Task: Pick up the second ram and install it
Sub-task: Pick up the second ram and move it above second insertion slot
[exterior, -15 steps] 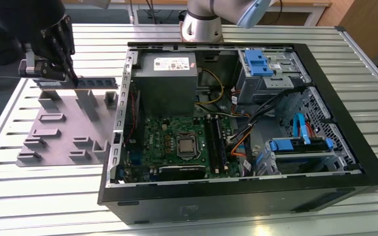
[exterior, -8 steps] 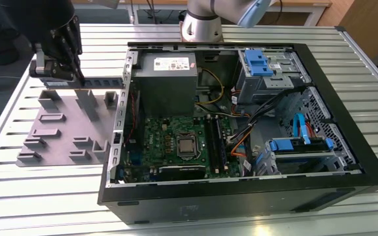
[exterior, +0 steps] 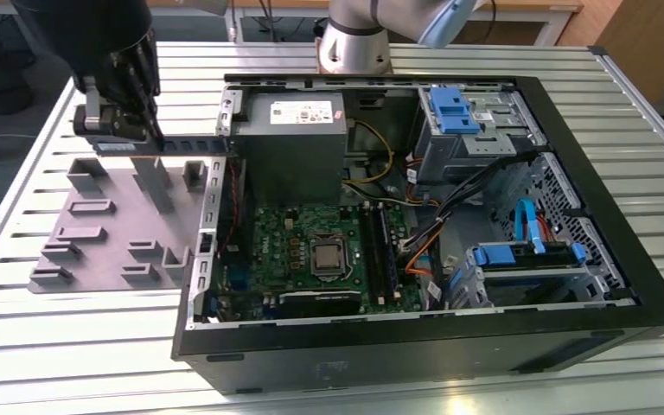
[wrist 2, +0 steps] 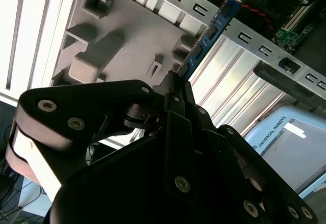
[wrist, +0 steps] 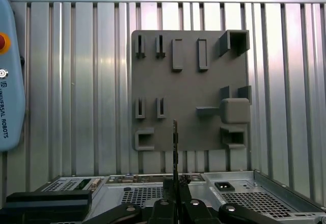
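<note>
My fingers (wrist 2: 175, 104) pinch the middle of the second ram (wrist 2: 211, 30) in the second wrist view. The first wrist view shows it edge-on over the grey fixture block (wrist: 188, 81). In the exterior view it juts level toward the computer case (exterior: 207, 216); a firm, square pinch matters, I judge.

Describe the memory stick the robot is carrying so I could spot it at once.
Find the open computer case; on the exterior view's left of it lies a grey fixture plate. Over that plate, the black pincer is shut on the second ram, held on edge in the air. It is slim, flat and blue-striped, unlike the chunky grey blocks below.
</note>
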You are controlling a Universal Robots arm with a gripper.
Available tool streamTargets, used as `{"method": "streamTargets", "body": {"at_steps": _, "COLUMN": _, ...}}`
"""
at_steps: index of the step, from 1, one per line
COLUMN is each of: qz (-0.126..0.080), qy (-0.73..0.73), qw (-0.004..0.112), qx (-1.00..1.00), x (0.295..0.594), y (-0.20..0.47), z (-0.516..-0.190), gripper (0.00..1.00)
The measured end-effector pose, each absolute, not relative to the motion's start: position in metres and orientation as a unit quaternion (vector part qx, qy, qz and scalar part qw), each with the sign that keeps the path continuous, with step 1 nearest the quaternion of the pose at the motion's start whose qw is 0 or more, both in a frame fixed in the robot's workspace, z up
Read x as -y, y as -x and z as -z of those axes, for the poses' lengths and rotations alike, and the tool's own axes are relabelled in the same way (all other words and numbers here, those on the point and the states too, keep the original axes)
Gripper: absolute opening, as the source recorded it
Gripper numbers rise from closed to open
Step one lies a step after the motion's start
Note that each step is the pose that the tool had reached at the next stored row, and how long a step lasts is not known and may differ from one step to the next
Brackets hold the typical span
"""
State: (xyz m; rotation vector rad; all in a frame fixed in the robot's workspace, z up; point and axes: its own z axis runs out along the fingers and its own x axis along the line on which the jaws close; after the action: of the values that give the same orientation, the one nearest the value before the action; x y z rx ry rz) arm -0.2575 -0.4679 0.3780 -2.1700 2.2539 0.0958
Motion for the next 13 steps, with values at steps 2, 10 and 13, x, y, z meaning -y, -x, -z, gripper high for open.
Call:
{"method": "streamTargets", "body": {"at_steps": 2, "qz": -0.031, "qy": 0.693, "qw": 0.006, "qx": -0.720, "x": 0.468, "y": 0.254, "z": -0.378, "gripper": 0.14}}
{"method": "streamTargets", "body": {"at_steps": 10, "qz": -0.031, "qy": 0.693, "qw": 0.006, "qx": -0.720, "x": 0.468, "y": 0.241, "z": -0.378, "gripper": 0.14}}
{"method": "streamTargets", "body": {"at_steps": 13, "qz": -0.031, "qy": 0.693, "qw": 0.006, "qx": -0.720, "x": 0.468, "y": 0.236, "z": -0.378, "gripper": 0.14}}
